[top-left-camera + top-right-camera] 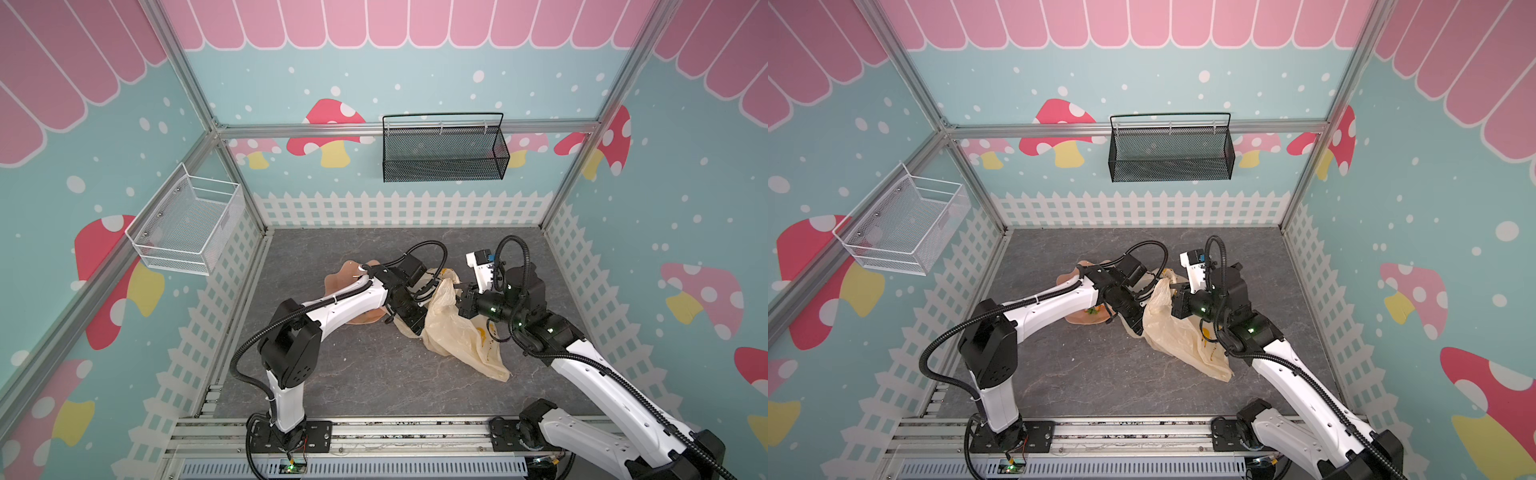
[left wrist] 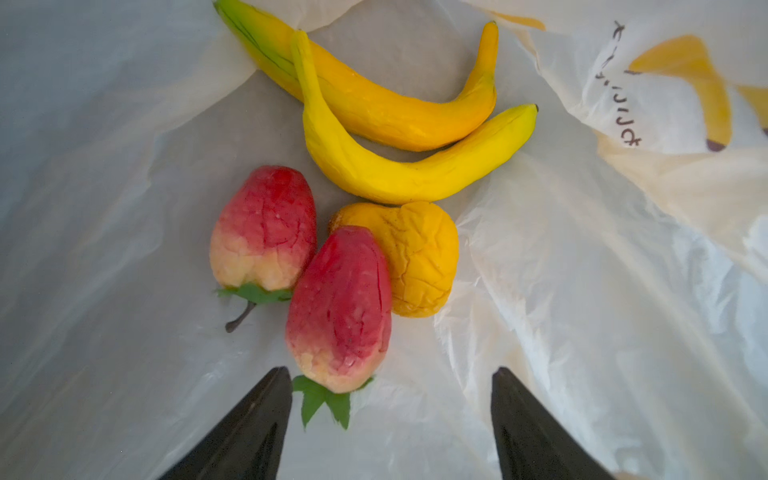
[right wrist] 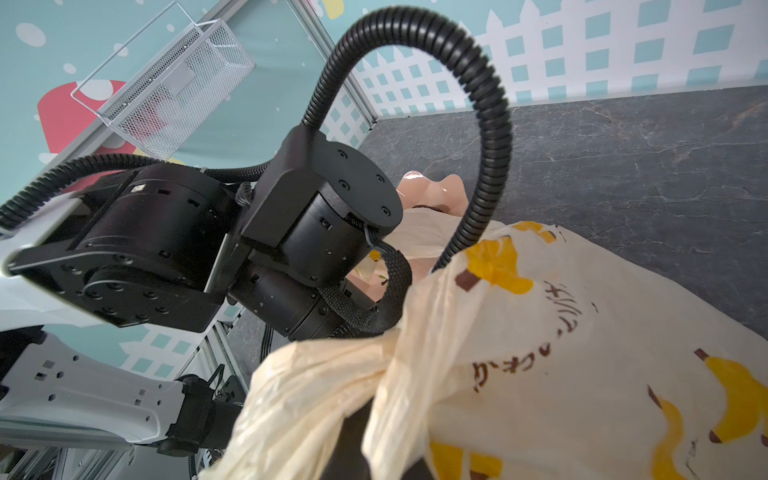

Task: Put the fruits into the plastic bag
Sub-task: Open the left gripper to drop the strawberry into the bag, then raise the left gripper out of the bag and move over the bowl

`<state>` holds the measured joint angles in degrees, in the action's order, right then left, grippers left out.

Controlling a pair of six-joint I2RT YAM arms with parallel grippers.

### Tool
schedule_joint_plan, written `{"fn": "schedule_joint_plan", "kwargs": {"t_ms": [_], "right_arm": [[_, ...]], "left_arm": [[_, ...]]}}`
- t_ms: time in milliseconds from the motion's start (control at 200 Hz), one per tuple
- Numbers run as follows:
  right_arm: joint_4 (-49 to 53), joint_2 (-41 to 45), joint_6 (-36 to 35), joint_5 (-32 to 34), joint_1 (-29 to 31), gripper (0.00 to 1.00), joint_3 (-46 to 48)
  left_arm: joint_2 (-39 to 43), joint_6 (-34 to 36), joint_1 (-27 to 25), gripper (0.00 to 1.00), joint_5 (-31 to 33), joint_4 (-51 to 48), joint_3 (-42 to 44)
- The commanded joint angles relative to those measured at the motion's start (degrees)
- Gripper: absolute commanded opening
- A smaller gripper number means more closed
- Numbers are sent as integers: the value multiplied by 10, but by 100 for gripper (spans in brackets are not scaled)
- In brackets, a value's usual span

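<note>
The plastic bag (image 3: pixel 540 324) is seen as translucent cream, printed with yellow banana bunches and brown lettering. One banana (image 2: pixel 415 178) is coloured bright yellow; a second banana (image 2: pixel 395 112) is tinted deeper orange-yellow, green at one end. The strawberries (image 2: pixel 340 307) are shaded red to pale cream, with green tops. The orange (image 2: pixel 419 257) is coloured orange-yellow. The surface (image 1: pixel 353 374) is marbled dark grey.

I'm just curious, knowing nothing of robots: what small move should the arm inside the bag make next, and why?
Probably bring the left jaws to the nearest strawberry in the plastic bag and close on it: they stand open and empty, and that strawberry lies free just ahead of them, so it looks ready to be picked out.
</note>
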<state>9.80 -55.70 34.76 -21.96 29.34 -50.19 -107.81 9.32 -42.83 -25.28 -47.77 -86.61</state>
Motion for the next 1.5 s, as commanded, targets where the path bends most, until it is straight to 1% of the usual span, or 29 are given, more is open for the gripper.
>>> {"fn": "schedule_joint_plan", "kwargs": {"t_ms": [0, 195, 365, 575, 750, 800, 820, 870, 901, 966, 981, 1051, 1136, 1191, 1371, 1496], "right_arm": [[-15, -3, 0, -5, 3, 0, 5], [-15, -5, -1, -5, 3, 0, 3], [-15, -7, -1, -3, 3, 0, 1], [-15, -9, -2, -1, 3, 0, 1], [-15, -13, -3, -3, 4, 0, -1], [-16, -14, -3, -3, 3, 0, -1], [-16, -14, -4, -3, 3, 0, -2], [-15, -16, -4, -4, 3, 0, -3], [-15, -15, -5, -4, 3, 0, -3], [-15, -16, -5, -4, 3, 0, -3], [-15, -16, -5, -4, 3, 0, -3], [-15, -16, -6, -5, 4, 0, -3], [-15, -15, -5, -5, 3, 0, -4], [-15, -15, -5, -5, 3, 0, -3], [-14, -19, -5, -5, 3, 0, -6], [-14, -18, -5, -5, 3, 0, -7]], "left_arm": [[11, 3, 0, 78, -8, -3, -1], [46, -36, 38, 78, -18, 24, 7], [103, -78, 78, 77, -31, 60, 34], [174, -106, 118, 77, -67, 89, 79], [233, -163, 177, 77, -101, 138, 124], [252, -185, 190, 77, -96, 159, 141], [259, -193, 209, 77, -93, 165, 147], [274, -214, 231, 78, -89, 179, 159], [280, -230, 245, 78, -83, 185, 164], [287, -254, 271, 78, -44, 180, 167], [286, -259, 277, 78, -35, 175, 167], [280, -279, 301, 82, 45, 136, 156], [260, -292, 323, 86, 89, 93, 140], [243, -293, 325, 89, 114, 69, 128], [187, -308, 320, 91, 173, 10, 77], [150, -312, 297, 95, 219, -2, 54]]}}
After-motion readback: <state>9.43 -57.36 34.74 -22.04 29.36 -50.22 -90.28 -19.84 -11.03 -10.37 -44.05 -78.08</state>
